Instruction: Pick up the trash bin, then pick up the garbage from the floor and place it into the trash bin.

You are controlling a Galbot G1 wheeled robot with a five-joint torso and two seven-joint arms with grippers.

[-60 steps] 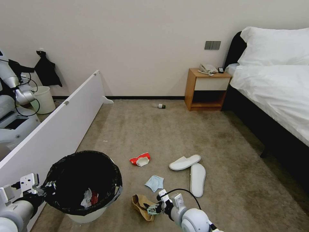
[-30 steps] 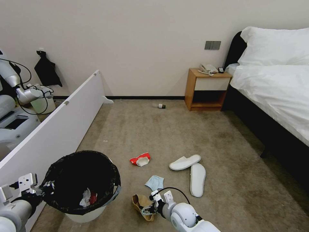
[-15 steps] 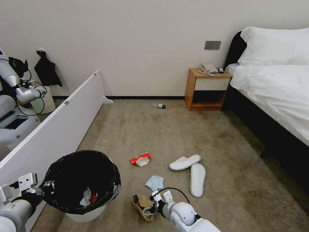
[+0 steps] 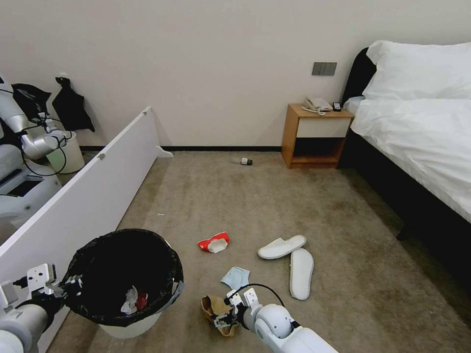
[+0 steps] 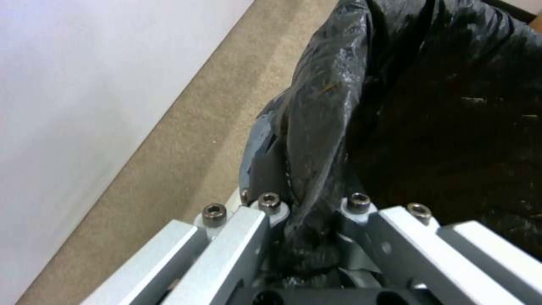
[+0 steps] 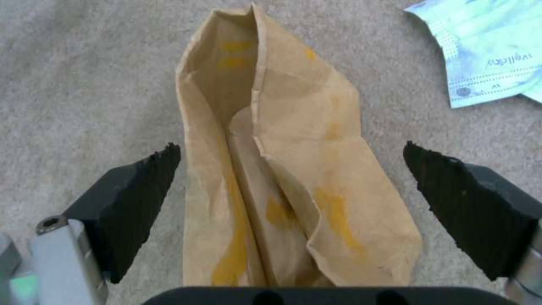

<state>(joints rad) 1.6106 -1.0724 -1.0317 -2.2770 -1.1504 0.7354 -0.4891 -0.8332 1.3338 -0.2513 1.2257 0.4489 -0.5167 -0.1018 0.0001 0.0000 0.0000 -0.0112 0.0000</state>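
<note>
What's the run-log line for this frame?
left gripper: shut on trash bin rim | right gripper: open, straddling brown paper bag on carpet

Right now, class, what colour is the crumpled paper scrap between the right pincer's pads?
Tan-brown with yellow stains, clearest in the right wrist view.

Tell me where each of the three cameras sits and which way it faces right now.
Head view: from the robot's head, forward and down over the floor; left gripper and right gripper show.
Left wrist view: along the left gripper, clamped on the trash bin rim.
Right wrist view: down between open fingers straddling the brown paper scrap, by the face mask.
Shared: head and right wrist views show scrap and mask.
</note>
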